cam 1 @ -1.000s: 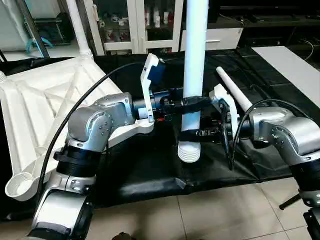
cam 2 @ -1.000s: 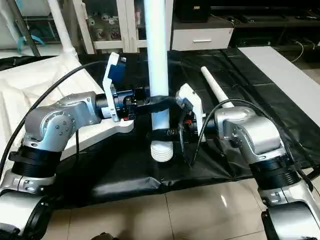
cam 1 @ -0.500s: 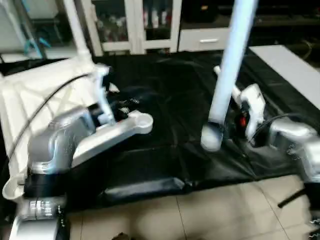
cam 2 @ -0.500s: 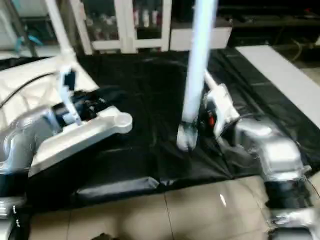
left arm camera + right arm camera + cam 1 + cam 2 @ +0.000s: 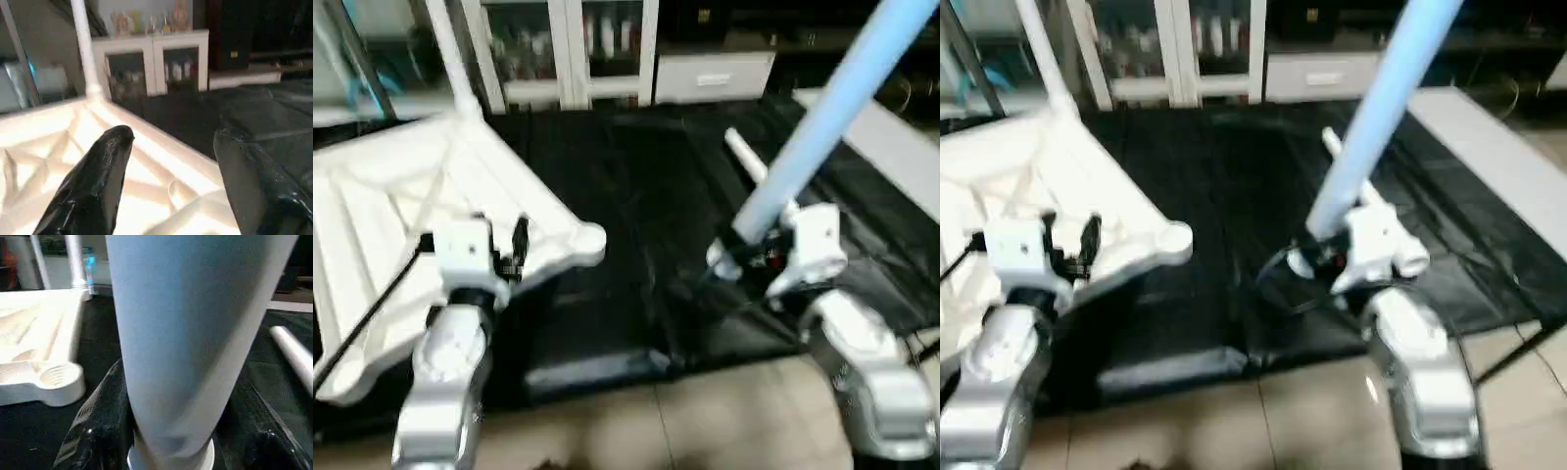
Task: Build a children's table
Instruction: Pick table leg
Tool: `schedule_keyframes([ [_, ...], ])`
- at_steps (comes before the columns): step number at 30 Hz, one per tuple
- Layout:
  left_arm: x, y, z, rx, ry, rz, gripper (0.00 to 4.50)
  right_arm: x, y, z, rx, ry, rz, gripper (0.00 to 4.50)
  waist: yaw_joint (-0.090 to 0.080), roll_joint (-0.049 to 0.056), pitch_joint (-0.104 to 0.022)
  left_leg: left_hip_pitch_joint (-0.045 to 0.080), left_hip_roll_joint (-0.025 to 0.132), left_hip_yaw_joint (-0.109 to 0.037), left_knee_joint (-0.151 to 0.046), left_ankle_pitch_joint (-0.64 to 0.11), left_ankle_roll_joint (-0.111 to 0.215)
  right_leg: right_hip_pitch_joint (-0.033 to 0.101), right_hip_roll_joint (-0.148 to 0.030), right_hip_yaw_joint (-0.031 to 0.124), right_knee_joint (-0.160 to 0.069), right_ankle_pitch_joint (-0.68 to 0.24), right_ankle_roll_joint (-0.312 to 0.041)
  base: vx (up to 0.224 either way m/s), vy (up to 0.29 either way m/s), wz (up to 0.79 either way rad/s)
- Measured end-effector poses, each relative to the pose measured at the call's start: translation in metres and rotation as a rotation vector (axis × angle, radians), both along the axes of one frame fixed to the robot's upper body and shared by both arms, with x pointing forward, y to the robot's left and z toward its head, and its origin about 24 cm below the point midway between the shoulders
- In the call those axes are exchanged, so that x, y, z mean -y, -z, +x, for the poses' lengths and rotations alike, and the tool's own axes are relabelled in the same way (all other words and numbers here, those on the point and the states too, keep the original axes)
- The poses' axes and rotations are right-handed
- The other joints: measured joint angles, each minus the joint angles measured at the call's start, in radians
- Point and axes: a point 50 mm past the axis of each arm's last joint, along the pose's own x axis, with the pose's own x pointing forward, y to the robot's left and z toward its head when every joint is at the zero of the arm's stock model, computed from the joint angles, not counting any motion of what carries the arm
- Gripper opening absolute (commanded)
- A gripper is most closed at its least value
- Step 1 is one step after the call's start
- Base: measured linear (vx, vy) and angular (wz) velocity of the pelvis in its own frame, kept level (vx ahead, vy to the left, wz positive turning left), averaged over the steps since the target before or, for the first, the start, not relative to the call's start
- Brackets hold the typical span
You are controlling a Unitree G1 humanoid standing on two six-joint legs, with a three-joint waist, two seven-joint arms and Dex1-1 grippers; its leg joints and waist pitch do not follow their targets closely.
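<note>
Right hand (image 5: 168, 431) pinches a white tube leg (image 5: 822, 127) near its lower flared end, one black finger (image 5: 95, 431) on each side of the tube. Leg is tilted, its upper part leaning away toward the robot's right and running out of the head views at the top; its lower end hangs above the black-draped worktop (image 5: 646, 196), near the front edge.

Left hand (image 5: 168, 196) is spread, two black fingers (image 5: 98, 181) well apart with nothing between them. It sits over the near edge of the white table top (image 5: 391, 225), which lies underside up on the robot's left side of the worktop, ribs showing. One rounded corner socket (image 5: 587, 242) points toward the worktop's middle and has no leg in it. At the far corner of the top a second leg (image 5: 450, 54) stands upright in its socket.

A third leg (image 5: 749, 162) lies flat on the black cloth, behind the right hand.
</note>
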Motion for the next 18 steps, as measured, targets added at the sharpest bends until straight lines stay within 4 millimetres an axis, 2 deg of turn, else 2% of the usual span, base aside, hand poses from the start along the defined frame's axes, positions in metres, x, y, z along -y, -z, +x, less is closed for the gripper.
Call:
schedule_keyframes([
  [1, 0.003, 0.0, 0.0, 0.004, 0.003, 0.007, 3.04, -0.003, 0.001, 0.0, -0.002, -0.011, 0.001, 1.88, -0.006, 0.006, 0.001, -0.009, -0.005, -0.025, 0.001, 0.001, -0.001, 0.009, -0.003, -0.02, -0.003, 0.0, -0.001, -0.006, -0.041, 0.53],
  [2, 0.004, 0.001, 0.0, 0.004, 0.001, 0.017, 3.04, -0.004, 0.001, 0.0, -0.001, -0.016, -0.001, 1.88, -0.014, 0.013, 0.003, -0.01, -0.007, -0.049, 0.002, 0.003, -0.006, 0.018, 0.004, -0.033, -0.004, 0.0, -0.013, 0.017, -0.068, 0.52],
  [3, 0.005, 0.002, 0.0, 0.003, -0.007, 0.019, 3.04, -0.006, 0.001, 0.001, 0.001, -0.023, -0.016, 1.88, -0.02, 0.016, 0.006, -0.01, -0.006, -0.066, 0.002, 0.005, -0.008, 0.023, 0.015, -0.031, 0.001, -0.008, -0.029, 0.025, -0.136, 0.75],
  [4, 0.003, 0.003, 0.0, 0.002, -0.021, 0.024, 3.04, -0.01, 0.001, 0.001, 0.003, -0.039, -0.024, 1.88, -0.026, 0.017, 0.007, -0.007, -0.004, -0.084, 0.002, 0.009, -0.015, 0.022, 0.03, -0.026, 0.03, -0.03, -0.065, 0.033, -0.11, 0.48],
  [5, 0.002, 0.003, -0.001, 0.0, -0.032, 0.026, 3.04, -0.013, 0.001, 0.001, 0.004, -0.047, -0.022, 1.88, -0.027, 0.013, 0.007, 0.001, 0.007, -0.08, 0.001, 0.015, -0.022, 0.015, 0.037, -0.02, 0.051, -0.048, -0.09, 0.027, -0.17, 0.36],
  [6, 0.003, 0.004, -0.001, -0.003, -0.037, 0.026, 3.04, -0.015, 0.0, 0.001, 0.004, -0.051, -0.016, 1.88, -0.025, 0.01, 0.007, 0.009, 0.021, -0.065, 0.001, 0.016, -0.025, 0.016, 0.042, -0.016, 0.069, -0.061, -0.091, 0.036, -0.189, 0.2],
  [7, 0.006, 0.005, -0.001, 0.003, -0.028, 0.019, 3.04, -0.015, 0.0, 0.001, 0.005, -0.05, -0.022, 1.88, -0.022, 0.002, 0.003, 0.014, 0.034, -0.041, -0.005, 0.016, -0.025, 0.016, 0.046, -0.014, 0.076, -0.067, -0.072, 0.036, -0.189, 0.2],
  [8, 0.011, 0.005, -0.001, 0.006, -0.013, 0.013, 3.04, -0.013, 0.001, 0.001, 0.003, -0.045, -0.032, 1.88, -0.013, -0.006, 0.003, 0.015, 0.034, -0.028, 0.0, 0.005, -0.008, 0.012, 0.045, -0.012, 0.077, -0.067, -0.062, 0.022, -0.171, 0.04],
  [9, 0.016, 0.006, 0.0, 0.005, 0.01, 0.016, 3.04, -0.01, 0.003, 0.0, -0.003, -0.038, -0.047, 1.88, 0.001, -0.01, 0.004, 0.009, 0.03, -0.011, 0.005, -0.014, 0.025, 0.007, 0.045, -0.008, 0.076, -0.068, -0.055, -0.005, -0.151, -0.02],
  [10, 0.026, 0.009, 0.003, 0.001, 0.053, 0.022, 3.04, -0.007, 0.008, -0.002, -0.018, -0.026, -0.06, 1.88, 0.016, -0.008, 0.002, 0.012, 0.016, 0.007, 0.0, -0.016, 0.028, 0.0, 0.046, -0.006, 0.075, -0.068, -0.053, -0.005, -0.151, -0.02],
  [11, 0.029, 0.009, 0.005, 0.002, 0.069, 0.025, 3.04, -0.006, 0.011, -0.001, -0.032, -0.018, -0.061, 1.88, 0.023, -0.008, 0.0, 0.014, 0.011, 0.009, -0.005, -0.013, 0.022, -0.005, 0.048, -0.005, 0.075, -0.067, -0.053, -0.018, -0.112, -0.07],
  [13, 0.03, 0.009, 0.01, 0.008, 0.079, 0.032, 3.04, -0.007, 0.015, -0.001, -0.048, -0.011, -0.053, 1.88, 0.029, -0.003, -0.002, 0.01, 0.015, 0.008, -0.015, 0.003, -0.004, -0.015, 0.053, -0.008, 0.075, -0.058, -0.056, -0.015, -0.071, -0.12],
  [15, 0.031, 0.009, 0.011, 0.007, 0.081, 0.031, 3.04, -0.01, 0.016, -0.001, -0.049, -0.015, -0.046, 1.88, 0.029, 0.001, -0.004, 0.011, 0.016, 0.008, -0.015, 0.009, -0.015, -0.015, 0.054, -0.007, 0.074, -0.057, -0.055, 0.0, 0.0, 0.0],
  [18, 0.03, 0.007, 0.013, 0.013, 0.073, 0.03, 3.04, -0.012, 0.016, -0.002, -0.047, -0.022, -0.048, 1.88, 0.029, 0.001, -0.004, 0.011, 0.017, 0.009, -0.012, 0.018, -0.028, -0.01, 0.054, -0.003, 0.063, -0.053, -0.05, 0.004, 0.02, -0.01],
])
